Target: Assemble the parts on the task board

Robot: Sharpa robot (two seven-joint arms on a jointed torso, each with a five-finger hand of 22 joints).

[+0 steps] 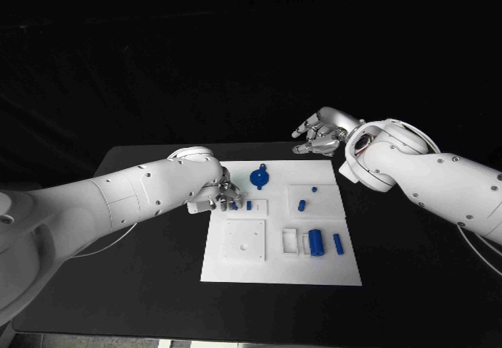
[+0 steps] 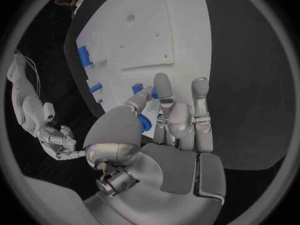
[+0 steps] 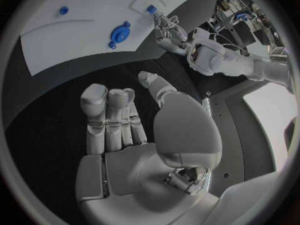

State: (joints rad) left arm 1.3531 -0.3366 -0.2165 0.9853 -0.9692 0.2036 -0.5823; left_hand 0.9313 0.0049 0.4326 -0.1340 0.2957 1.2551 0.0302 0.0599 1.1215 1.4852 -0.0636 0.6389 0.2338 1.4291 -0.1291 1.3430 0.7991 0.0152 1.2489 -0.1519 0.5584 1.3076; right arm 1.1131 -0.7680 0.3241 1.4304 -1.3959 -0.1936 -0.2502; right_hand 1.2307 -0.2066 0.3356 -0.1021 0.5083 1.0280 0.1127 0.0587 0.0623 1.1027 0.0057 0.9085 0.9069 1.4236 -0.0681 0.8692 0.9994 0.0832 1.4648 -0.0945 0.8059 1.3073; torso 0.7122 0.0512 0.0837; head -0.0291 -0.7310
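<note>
Board [image 1: 274, 261] white, mid-table. Left hand [image 1: 223, 196] at board's left edge, fingers curled round small blue part [image 2: 144, 122], holding it. Right hand [image 1: 322, 133] raised beyond board's far right corner, fingers apart, grasping nothing. Blue disc [image 1: 260, 176], cylinder [image 1: 316, 242], small pegs on board.

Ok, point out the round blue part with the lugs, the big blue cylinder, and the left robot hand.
Round blue part [image 1: 260, 176], head view, on its disc's centre.
Big blue cylinder [image 1: 316, 242], head view, mid-length on its body.
Left robot hand [image 1: 224, 197], head view, on its fingers at the task board's left edge, at a small blue part.
</note>
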